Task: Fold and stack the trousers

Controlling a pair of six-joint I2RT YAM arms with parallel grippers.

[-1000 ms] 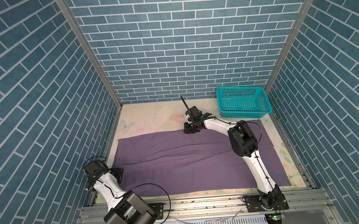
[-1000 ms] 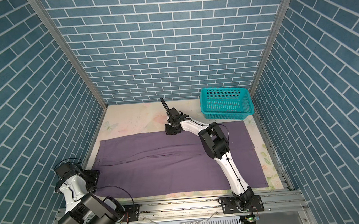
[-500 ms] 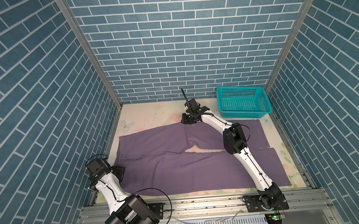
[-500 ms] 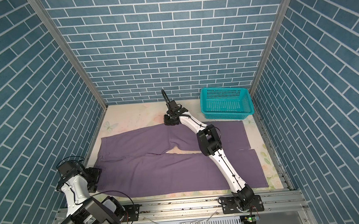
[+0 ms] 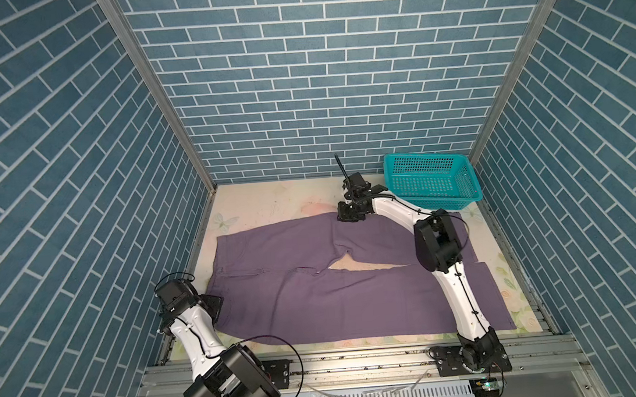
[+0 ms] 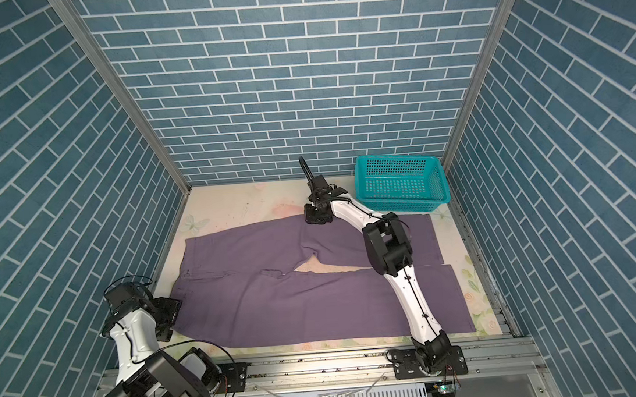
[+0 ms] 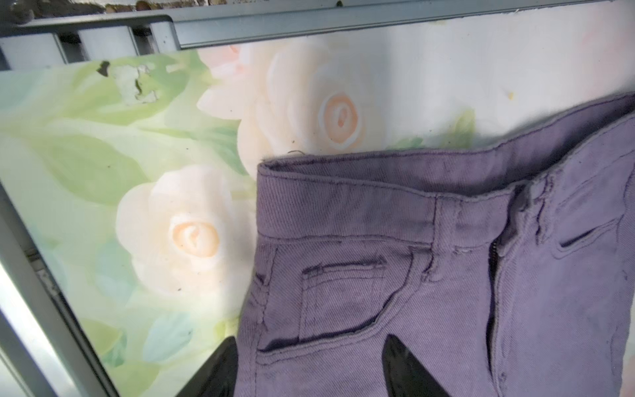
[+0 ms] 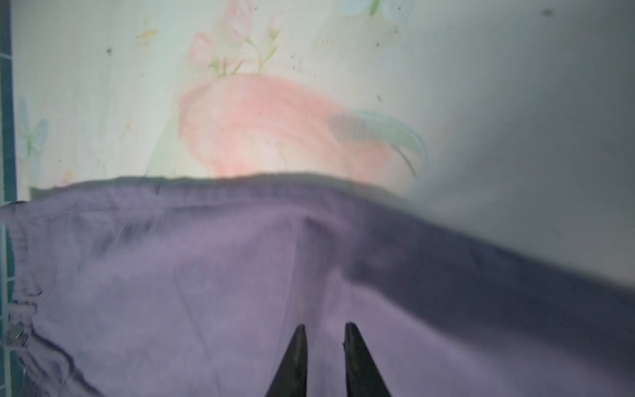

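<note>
- Nearest, the left fingers (image 5: 212, 308) are standing spread. They are straddling the side edge of the trousers (image 5: 316, 303), one finger over the front pocket and the other over bare surface (image 5: 271, 206). The waistband is lying just ahead of them. If they are closing without getting under the edge, they risk catching only the top layer or nothing, and the fold would be dragging askew.
- The trousers are lying flat between the two sets of fingers, with the legs parting in a narrow V. An uneven pull is likely to be bunching the crotch.
- Farther off, the right fingers (image 5: 349, 214) are sitting at the far leg's outer edge, nearly together. I cannot tell whether they are pinching cloth. A shallow bite here may be slipping off mid-lift.
- Just beyond them a teal basket (image 5: 439, 200) is standing. A wide swing could be knocking it.
- The left arm is crouching low at the near corner, its wrist tipping down.
- The right arm is stretching across both legs, its elbow rising above them and its wrist angling downward.
</note>
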